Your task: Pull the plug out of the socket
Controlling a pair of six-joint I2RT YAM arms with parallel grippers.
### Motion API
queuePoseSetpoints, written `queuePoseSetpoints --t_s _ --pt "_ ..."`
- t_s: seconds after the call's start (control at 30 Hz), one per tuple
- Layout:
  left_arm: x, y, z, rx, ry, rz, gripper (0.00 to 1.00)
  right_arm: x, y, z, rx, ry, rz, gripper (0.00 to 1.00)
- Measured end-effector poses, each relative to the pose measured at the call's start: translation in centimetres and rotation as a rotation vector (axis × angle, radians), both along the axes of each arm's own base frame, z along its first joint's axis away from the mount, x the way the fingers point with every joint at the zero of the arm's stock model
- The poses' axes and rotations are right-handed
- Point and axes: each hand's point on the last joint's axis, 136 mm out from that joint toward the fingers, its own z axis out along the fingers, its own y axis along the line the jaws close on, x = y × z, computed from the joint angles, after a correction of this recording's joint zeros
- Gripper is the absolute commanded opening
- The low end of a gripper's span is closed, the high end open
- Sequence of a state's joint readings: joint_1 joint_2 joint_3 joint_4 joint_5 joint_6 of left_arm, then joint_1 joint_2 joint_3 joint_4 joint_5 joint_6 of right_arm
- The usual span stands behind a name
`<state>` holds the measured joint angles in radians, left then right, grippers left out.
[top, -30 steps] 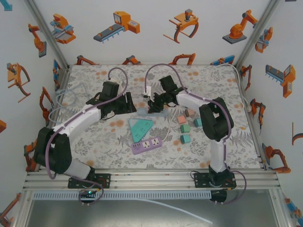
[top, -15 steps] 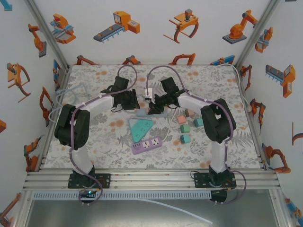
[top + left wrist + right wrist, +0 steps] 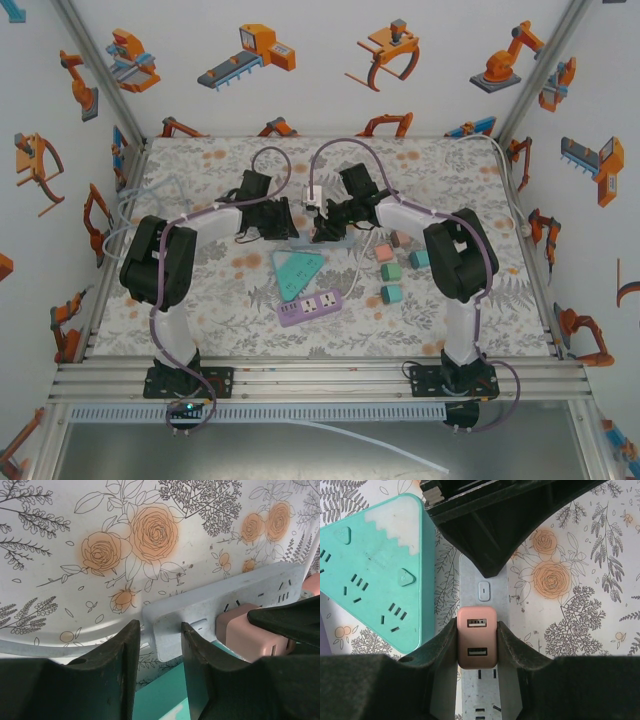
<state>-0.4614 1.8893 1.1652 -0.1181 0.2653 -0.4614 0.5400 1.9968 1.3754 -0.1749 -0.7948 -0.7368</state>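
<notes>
While the pink plug [image 3: 477, 644] sits seated in the pale grey power strip [image 3: 496, 605], toward the far middle of the table [image 3: 200, 300] and just beyond the green triangular socket block [image 3: 375, 565], the right gripper [image 3: 477, 630] has its jaws closed on it, one finger flat against each side of the plug's body. The left gripper [image 3: 160, 630] is at the strip's left end with its jaws narrowly parted, one finger either side of that end. They do not yet pinch the strip. The plug looks like a small, rigid plastic block, light in itself, with smooth sides that could slip under a weak squeeze, so its two flat faces are the sensible hold. Its resistance probably comes only from the prongs' friction in the socket, which calls for a straight pull up along the prongs without rocking. The strip also seems light and would likely lift with the plug unless its end is pinned down.
</notes>
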Motion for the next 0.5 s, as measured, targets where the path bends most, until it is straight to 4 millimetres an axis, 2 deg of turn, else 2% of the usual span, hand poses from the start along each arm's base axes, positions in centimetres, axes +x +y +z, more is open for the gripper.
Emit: queuePoseSetpoints --t_s 0.5 --pt "-0.3 -1.2 0.0 0.106 -0.053 -0.105 0.35 -0.3 0.2 -0.4 -0.028 -0.014 0.004 0.04"
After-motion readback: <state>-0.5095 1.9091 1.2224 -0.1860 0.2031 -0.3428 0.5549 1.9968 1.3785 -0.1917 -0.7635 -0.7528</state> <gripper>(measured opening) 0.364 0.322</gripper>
